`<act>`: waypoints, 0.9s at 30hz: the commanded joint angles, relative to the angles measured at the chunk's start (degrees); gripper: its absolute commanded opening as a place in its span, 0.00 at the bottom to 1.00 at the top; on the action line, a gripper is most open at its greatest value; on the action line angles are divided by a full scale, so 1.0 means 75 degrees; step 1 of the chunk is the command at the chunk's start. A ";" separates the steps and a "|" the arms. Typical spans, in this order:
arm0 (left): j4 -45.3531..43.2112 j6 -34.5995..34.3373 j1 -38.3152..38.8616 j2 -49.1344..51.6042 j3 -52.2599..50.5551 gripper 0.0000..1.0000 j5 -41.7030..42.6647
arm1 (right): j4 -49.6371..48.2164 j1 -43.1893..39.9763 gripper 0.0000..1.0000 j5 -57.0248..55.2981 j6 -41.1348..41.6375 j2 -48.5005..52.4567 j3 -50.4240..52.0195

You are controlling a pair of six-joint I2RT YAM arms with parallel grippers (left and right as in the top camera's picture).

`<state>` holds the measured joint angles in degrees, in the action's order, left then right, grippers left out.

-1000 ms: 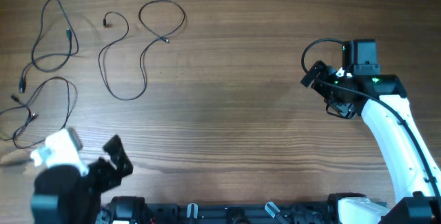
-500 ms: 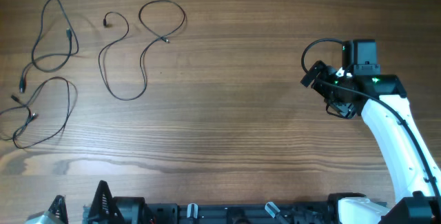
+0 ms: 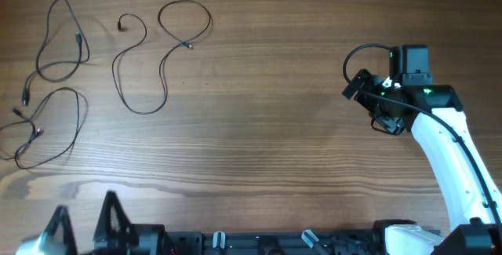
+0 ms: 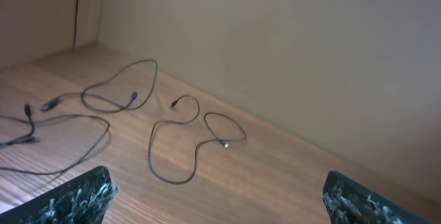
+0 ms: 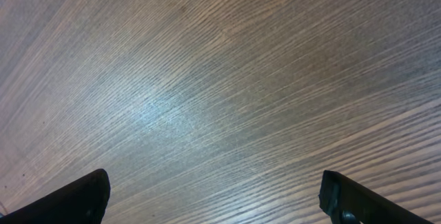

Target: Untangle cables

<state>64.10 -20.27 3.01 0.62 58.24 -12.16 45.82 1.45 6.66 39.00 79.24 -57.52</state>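
Cables point(image 3: 145, 112) lie separated ahead of the wide left pincer point(image 4: 217, 203), far from the wide right pincer point(image 5: 213, 198).

cables point(image 3: 114, 71): on table point(image 3: 259, 129), far left | left tool point(image 3: 85, 224): near edge, before cables | right tool point(image 3: 369, 104): well apart, right

A wood-grain table point(image 3: 259, 129) meets a plain beige wall point(image 4: 289, 45) along its far edge.

Left end effector point(image 3: 84, 202) — closer to the near edge
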 commanded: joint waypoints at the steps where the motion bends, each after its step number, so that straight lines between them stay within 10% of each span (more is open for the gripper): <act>1: -0.0924 -0.0833 -0.0029 -0.0041 -0.1183 1.00 0.0090 | -0.0020 0.0003 1.00 0.0090 0.0020 -0.0093 0.0006; 6: -0.2669 -0.2049 -0.0029 -0.0041 -0.3013 1.00 0.0154 | -0.0023 0.0003 1.00 0.0090 0.0020 -0.0093 0.0006; 27: -0.7099 -0.0860 -0.0029 -0.0041 -0.7294 1.00 0.0157 | -0.0023 0.0003 1.00 0.0090 0.0020 -0.0093 0.0006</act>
<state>13.41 -30.72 3.01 0.75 6.07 -11.27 45.82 1.45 6.66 39.00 79.22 -57.52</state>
